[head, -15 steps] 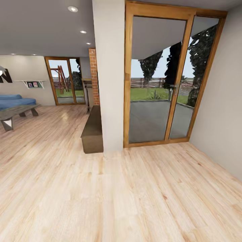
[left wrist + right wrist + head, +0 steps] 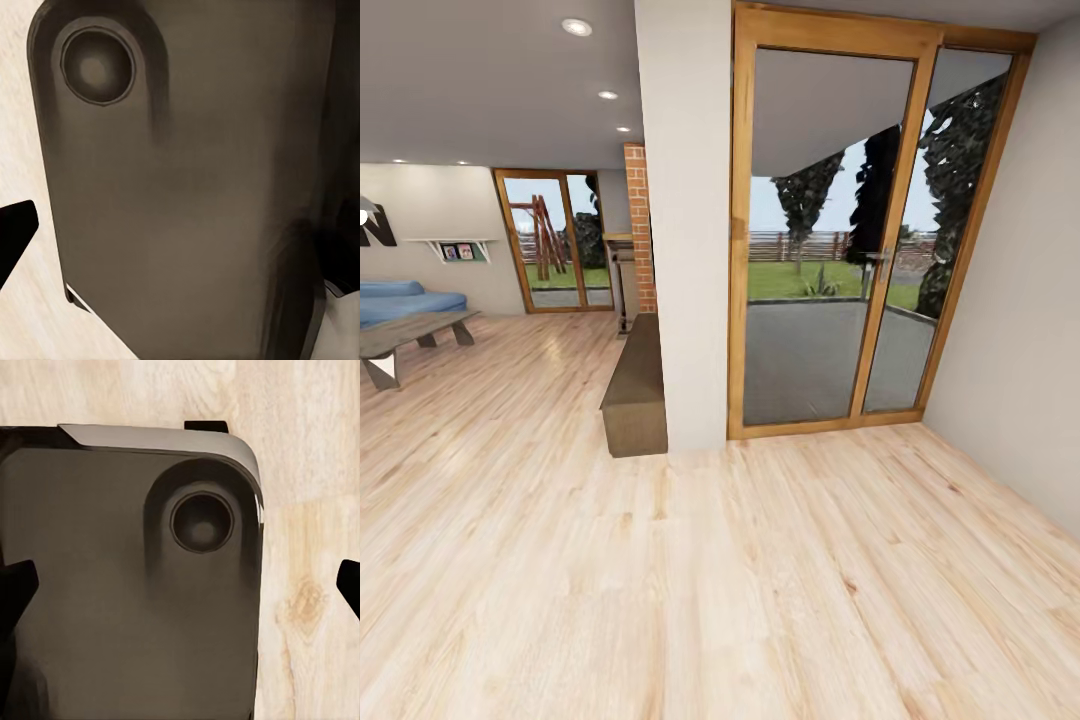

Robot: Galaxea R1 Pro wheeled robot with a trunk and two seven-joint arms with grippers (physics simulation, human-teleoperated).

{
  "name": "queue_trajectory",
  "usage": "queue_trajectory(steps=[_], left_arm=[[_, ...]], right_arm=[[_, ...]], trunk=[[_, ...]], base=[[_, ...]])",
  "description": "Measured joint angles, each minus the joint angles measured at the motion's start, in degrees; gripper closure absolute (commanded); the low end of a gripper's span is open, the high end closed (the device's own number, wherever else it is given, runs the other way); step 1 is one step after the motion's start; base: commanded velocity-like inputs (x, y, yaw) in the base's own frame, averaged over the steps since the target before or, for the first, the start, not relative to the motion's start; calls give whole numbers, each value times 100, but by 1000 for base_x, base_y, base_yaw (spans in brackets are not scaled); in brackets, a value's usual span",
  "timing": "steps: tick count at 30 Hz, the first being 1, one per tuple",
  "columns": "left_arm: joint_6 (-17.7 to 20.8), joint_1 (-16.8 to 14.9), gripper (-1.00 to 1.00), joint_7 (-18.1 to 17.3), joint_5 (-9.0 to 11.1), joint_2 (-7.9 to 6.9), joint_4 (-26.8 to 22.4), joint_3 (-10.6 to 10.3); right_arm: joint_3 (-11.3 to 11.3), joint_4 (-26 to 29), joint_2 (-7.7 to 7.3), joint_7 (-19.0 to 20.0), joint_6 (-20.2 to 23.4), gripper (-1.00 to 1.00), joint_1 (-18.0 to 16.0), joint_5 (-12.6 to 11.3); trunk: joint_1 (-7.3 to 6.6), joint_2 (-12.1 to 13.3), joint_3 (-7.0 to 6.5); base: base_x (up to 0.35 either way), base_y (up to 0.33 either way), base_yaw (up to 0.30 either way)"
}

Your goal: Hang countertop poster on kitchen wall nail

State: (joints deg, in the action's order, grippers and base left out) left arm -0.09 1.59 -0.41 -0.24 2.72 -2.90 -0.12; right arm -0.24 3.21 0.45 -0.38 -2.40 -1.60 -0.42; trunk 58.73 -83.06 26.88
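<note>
ahead: white pillar [image 2: 685, 230], glass door [image 2: 830, 240] | low bench [image 2: 637, 385] beside pillar | claw states: cannot tell

**Two Glass Doors, One Pillar, Three Ceiling Lights**

Head view: one white pillar [image 2: 685, 220] stands between two wood-framed glass doors, the near door [image 2: 850, 230] with two panes and one handle [image 2: 875, 262], the far door [image 2: 553, 240] also with two panes. One brick column [image 2: 640, 230] rises beside the pillar. One low brown bench [image 2: 637, 385] sits at the pillar's foot. Three round ceiling lights [image 2: 577, 27] are lit in a row overhead, with more small ones farther back, too faint to count. One blue sofa [image 2: 405, 298], one grey table [image 2: 410, 338] and one wall shelf [image 2: 460, 248] holding two small pictures stand at the left. One wooden floor [image 2: 760, 580] runs throughout.
</note>
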Motion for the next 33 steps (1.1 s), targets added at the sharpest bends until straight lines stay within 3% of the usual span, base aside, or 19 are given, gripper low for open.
queue_trajectory(steps=[5, 10, 14, 15, 16, 17, 18, 26, 33], left_arm=[[0, 0, -100, 0, 0, 0, 0, 0], [2, 10, -100, 20, -39, 69, -160, -27], [-3, 13, -100, 24, -143, 76, -289, -11], [-4, 16, -100, 24, -198, 77, -674, -7], [-5, 15, -100, 24, -209, 78, -1481, -1], [-6, 15, -100, 24, -222, 78, -2588, 6], [-6, -3, -100, 24, -228, 78, -3681, 7], [-10, 15, -100, 25, -246, 28, -3565, 11], [-11, 14, -100, 25, -247, 26, -3548, 11]], right_arm=[[0, 0, 0, 0, 0, -100, 0, 0], [-15, 99, -116, 28, -97, -100, -165, 17], [-21, 229, -127, 29, -225, -100, -247, 18], [-23, 508, -136, 28, -900, -100, -251, 21], [-21, 1328, -143, 26, -929, -100, -253, 22], [-17, 2443, -166, 22, -939, -100, -256, 27], [-15, 2629, -181, 20, -942, -100, -249, 29], [-3, 2610, -246, 12, -960, -100, -216, 31], [-1, 2527, -247, 14, -963, -100, -214, 26]], trunk=[[0, 0, 0], [0, 0, 0], [0, 0, 0], [0, 0, 1], [0, 0, 1], [0, 0, -1], [0, 0, -2], [0, 0, 0], [0, 0, -1]], base=[[0, 0, 0], [0, 0, 0], [0, 0, 0], [0, 0, 0], [0, 0, 0], [0, 0, 0], [0, 0, 0], [0, 0, -2], [0, 0, -178]])
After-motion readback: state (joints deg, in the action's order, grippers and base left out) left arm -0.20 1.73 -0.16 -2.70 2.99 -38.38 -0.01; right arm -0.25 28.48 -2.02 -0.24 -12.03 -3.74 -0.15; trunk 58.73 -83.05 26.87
